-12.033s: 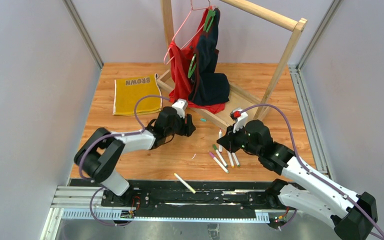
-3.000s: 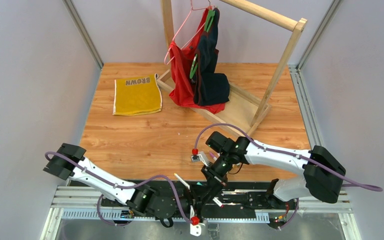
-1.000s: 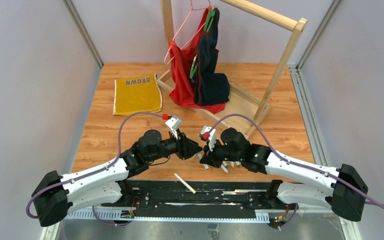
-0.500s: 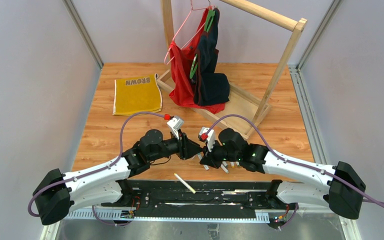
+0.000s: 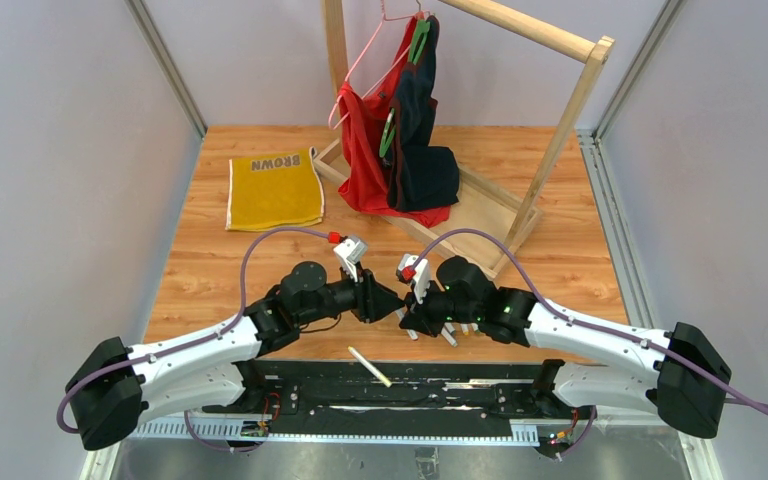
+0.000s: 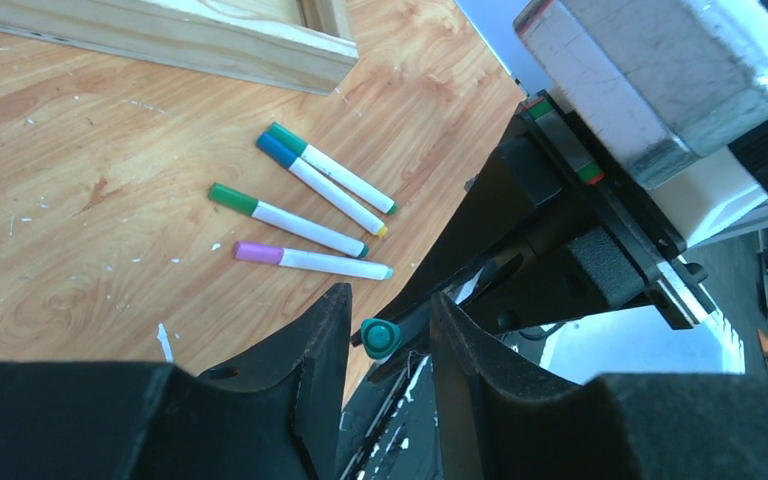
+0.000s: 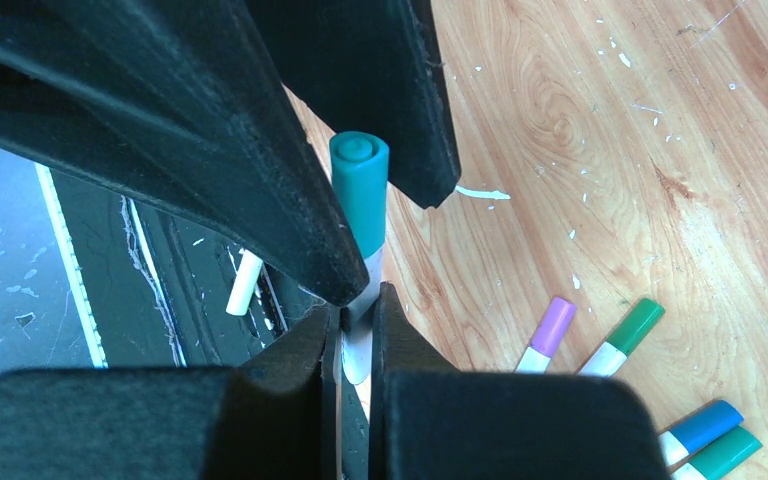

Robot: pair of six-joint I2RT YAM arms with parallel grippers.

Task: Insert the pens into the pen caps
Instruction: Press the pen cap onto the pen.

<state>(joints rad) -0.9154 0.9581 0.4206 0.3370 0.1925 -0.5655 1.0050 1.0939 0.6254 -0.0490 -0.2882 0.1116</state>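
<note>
The wooden surface (image 5: 260, 280) sits between grey walls, with a yellow cloth (image 5: 274, 190) at the back left and a clothes rack (image 5: 480, 200) behind the middle.

From the left, the left gripper (image 6: 388, 318) reaches toward the centre of the near strip. Its fingers stand slightly apart on either side of a teal cap (image 7: 360, 185). The left wrist view shows a sliver of gap on one side, so I cannot tell whether they squeeze the cap or only flank it.

The cap sits over the end of the held pen (image 7: 368, 270), with white barrel showing directly below it. The right gripper (image 7: 358, 305) is pressed together on that barrel, nose to nose with the left one.

The pen's long axis runs across the line between the two grippers, cap end up. Any further seating looks like a straight push along the pen. Whether the cap is fully home is hidden from me. Both arms are equally near.

Room is tight toward the near edge, where a loose white pen (image 5: 370, 366) lies by the black rail (image 5: 290, 385). Just to the right, under the right arm, four capped pens (image 6: 285, 220) lie side by side. Bare wood stretches behind and to the left for backing away.
</note>
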